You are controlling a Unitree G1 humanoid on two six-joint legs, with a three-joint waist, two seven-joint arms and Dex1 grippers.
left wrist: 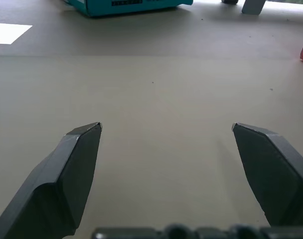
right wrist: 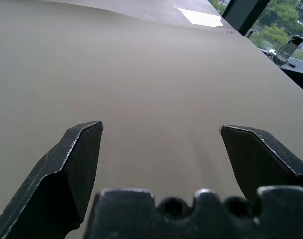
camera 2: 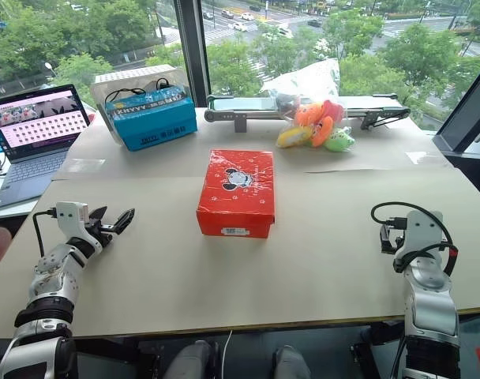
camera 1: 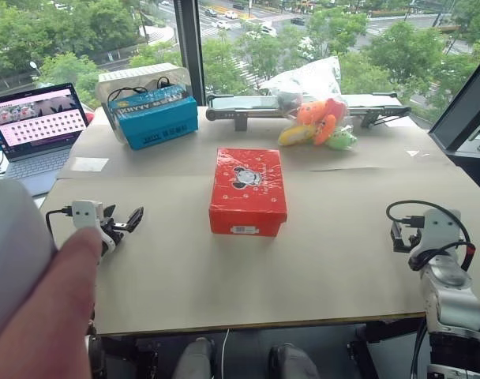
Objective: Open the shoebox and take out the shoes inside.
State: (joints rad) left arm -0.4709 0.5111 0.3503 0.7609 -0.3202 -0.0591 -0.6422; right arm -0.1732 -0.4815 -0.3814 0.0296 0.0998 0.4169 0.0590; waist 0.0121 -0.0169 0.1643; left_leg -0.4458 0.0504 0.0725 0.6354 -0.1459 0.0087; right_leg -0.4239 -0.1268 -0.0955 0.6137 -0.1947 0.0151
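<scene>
Left arm: reaches forward low over the worktop at about 8 o'clock, the left tool (camera 2: 114, 220) pointing level toward the middle, its two black fingers spread wide with nothing between them.
Right arm: sits at about 4 o'clock, the right tool (right wrist: 161, 132) aimed forward over bare surface, fingers spread wide and empty, a black cable looping over the wrist.
Worktop: a wide surface covered in tan cardboard sheets (camera 2: 319, 237), with a small white paper patch near its left edge.
Room: tall windows behind, green trees and a street beyond; an open grey laptop (camera 2: 36, 130) with a pink screen at 10 o'clock.
Shoebox: the red rectangular cardboard shoebox (camera 2: 237, 192) with the grey-white cartoon print lies flat at the centre, lid shut, white end label facing the robot.
Box to tools: well apart from both, roughly midway between them, at the left tool's 2 o'clock.
Back row: a blue cardboard box with white lettering (camera 2: 151, 118) at 11 o'clock; orange-green plush toys (camera 2: 319, 125) under clear plastic at 1 o'clock.
</scene>
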